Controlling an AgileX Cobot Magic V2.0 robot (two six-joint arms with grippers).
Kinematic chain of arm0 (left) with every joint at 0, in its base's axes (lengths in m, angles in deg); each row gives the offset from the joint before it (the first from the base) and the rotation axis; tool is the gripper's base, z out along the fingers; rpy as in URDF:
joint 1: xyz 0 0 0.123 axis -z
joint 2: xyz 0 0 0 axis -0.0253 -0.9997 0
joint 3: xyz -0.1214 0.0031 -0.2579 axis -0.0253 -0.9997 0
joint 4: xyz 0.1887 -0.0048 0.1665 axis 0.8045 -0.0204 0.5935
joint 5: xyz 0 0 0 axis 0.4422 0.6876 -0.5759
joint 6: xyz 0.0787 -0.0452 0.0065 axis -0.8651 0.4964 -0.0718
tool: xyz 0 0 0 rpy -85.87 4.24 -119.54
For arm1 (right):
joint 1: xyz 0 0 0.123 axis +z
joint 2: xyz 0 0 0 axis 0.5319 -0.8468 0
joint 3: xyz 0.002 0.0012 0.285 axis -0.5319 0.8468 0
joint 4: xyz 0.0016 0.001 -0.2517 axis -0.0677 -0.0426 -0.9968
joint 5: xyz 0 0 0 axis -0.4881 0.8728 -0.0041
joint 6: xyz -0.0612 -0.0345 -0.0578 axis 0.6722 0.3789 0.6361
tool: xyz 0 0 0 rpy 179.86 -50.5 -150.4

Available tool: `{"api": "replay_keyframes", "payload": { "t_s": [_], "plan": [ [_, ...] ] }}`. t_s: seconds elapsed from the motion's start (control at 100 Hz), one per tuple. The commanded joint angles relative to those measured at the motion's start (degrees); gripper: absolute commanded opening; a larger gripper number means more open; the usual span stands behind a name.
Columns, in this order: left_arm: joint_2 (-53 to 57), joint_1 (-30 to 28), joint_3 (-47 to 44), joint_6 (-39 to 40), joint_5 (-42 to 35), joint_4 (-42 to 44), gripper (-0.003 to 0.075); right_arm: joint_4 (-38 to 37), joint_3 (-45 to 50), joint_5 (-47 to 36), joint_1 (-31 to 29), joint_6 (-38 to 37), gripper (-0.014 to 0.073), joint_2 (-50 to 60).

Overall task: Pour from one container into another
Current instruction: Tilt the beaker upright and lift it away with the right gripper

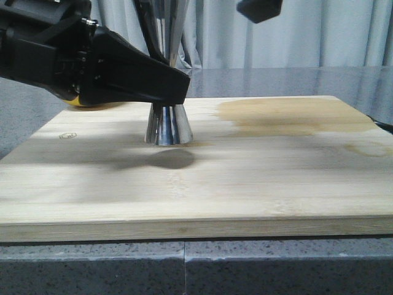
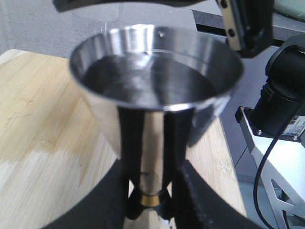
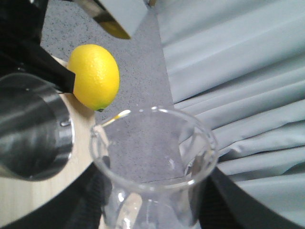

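The steel jigger is held upright just above the wooden cutting board, and everything else is arranged around it. The left gripper is holding it at its narrow waist, with its 2 black fingers closed against the steel on either side, right at the thin gold band. The jigger's upper cup is facing up and is looking partly filled, with a dark liquid surface showing below the rim. The glass beaker is hanging in the air just beside the jigger's rim, and it is sitting between the dark fingers of the right gripper, which is holding it by its lower body; its pouring lip is pointing toward the jigger. A yellow lemon is resting behind the jigger at the board's far edge. A darker wet-looking stain is spreading across the board well off to the jigger's right side.
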Motion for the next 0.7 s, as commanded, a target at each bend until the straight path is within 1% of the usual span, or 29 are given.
{"api": "replay_keyframes", "payload": {
  "t_s": [0.0,0.09,0.14,0.28,0.35,0.47,0.69],
  "plan": [
    [2.59,0.43,1.72,0.35,-11.78,-2.51,0.0102,5.9,-2.25,-0.51,-0.17,-0.38,0.0259,1.33],
    [2.59,0.43,1.72,0.35,-11.78,-2.51,0.0102,10.93,-2.34,-0.74,-0.98,-0.38,0.0259,1.33],
    [2.59,0.43,1.72,0.35,-11.78,-2.51,0.0102,15.28,-2.34,-1.56,-1.86,-0.38,0.0259,1.33],
    [2.59,0.43,1.72,0.35,-11.78,-2.51,0.0102,26.32,-2.34,-5.1,-5.6,-0.38,0.0259,1.33],
    [2.59,0.43,1.72,0.35,-11.78,-2.51,0.0102,30.58,-2.34,-7.08,-7.83,-0.38,0.0259,1.33],
    [2.59,0.43,1.72,0.45,-11.78,-2.51,0.0102,35.02,-2.34,-9.79,-11.57,-0.38,0.0259,1.33],
    [2.59,0.43,1.72,0.45,-11.78,-2.51,0.0102,38.53,-2.34,-10.93,-17.69,-0.38,0.0259,1.33]
  ]
}}
